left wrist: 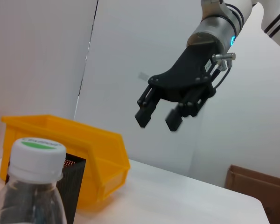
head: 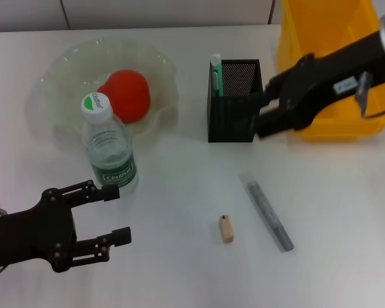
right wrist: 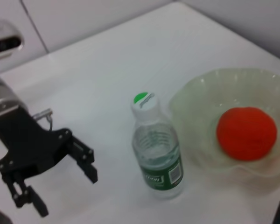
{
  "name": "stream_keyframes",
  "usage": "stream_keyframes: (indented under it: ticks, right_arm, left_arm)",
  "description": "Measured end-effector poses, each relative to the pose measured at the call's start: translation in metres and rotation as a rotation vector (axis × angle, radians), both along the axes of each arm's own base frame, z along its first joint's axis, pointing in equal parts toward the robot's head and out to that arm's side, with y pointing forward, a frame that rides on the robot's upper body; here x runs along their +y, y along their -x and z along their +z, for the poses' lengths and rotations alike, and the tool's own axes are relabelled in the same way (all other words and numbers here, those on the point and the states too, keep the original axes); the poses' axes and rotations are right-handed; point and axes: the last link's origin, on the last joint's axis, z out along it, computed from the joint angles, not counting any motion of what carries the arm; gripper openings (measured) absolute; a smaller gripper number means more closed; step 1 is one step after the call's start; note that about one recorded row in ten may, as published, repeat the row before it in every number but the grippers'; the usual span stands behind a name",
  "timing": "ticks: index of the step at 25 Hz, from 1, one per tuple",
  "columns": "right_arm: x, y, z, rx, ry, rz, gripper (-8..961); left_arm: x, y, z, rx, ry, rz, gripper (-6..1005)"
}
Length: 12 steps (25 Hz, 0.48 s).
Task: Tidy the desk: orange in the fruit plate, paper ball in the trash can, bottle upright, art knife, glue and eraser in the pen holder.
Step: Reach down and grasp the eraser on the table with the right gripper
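**Bottle upright, orange in the dish, both grippers empty**

In the head view the orange (head: pixel 125 95) sits in the fruit plate (head: pixel 64 70) at the upper left of the frame; the bottle (head: pixel 108 149) stands upright just in front of the plate, its white cap (head: pixel 97 106) with a green top overlapping the plate's near rim; the pen holder (head: pixel 234 99) stands at upper centre with a green-and-white pen-like thing (head: pixel 215 77) poking up at its left corner; the trash can (head: pixel 333 64) fills the upper right.

The eraser (head: pixel 226 229) lies on the white table (head: pixel 179 269) at lower centre; just to its right lies a grey stick-shaped tool (head: pixel 269 215), set on a diagonal, apart from the eraser.

The left gripper (head: pixel 119 215) hovers at lower left, fingers spread and holding nothing, its upper fingertip right beside the bottle's base; the right gripper (head: pixel 263 112) hangs at the pen holder's right side, in front of the trash can, fingers apart and empty.
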Motion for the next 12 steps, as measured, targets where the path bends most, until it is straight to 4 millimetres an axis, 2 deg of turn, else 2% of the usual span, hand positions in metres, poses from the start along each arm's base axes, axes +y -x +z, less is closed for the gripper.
stream_keyframes:
  ticks: [4, 9, 12]
  right_arm:
    - [-0.006, 0.003, -0.011, -0.048, 0.06, 0.02, 474]
    - [-0.013, 0.012, -0.024, -0.16, 0.143, 0.105, 688]
    - [-0.016, 0.015, -0.035, -0.241, 0.187, 0.154, 735]
  left_arm:
    - [-0.001, -0.001, 0.002, -0.006, 0.006, -0.01, 765]
    - [-0.006, -0.002, 0.003, -0.011, 0.04, -0.03, 766]
    - [-0.007, -0.002, 0.005, -0.015, 0.051, -0.033, 766]
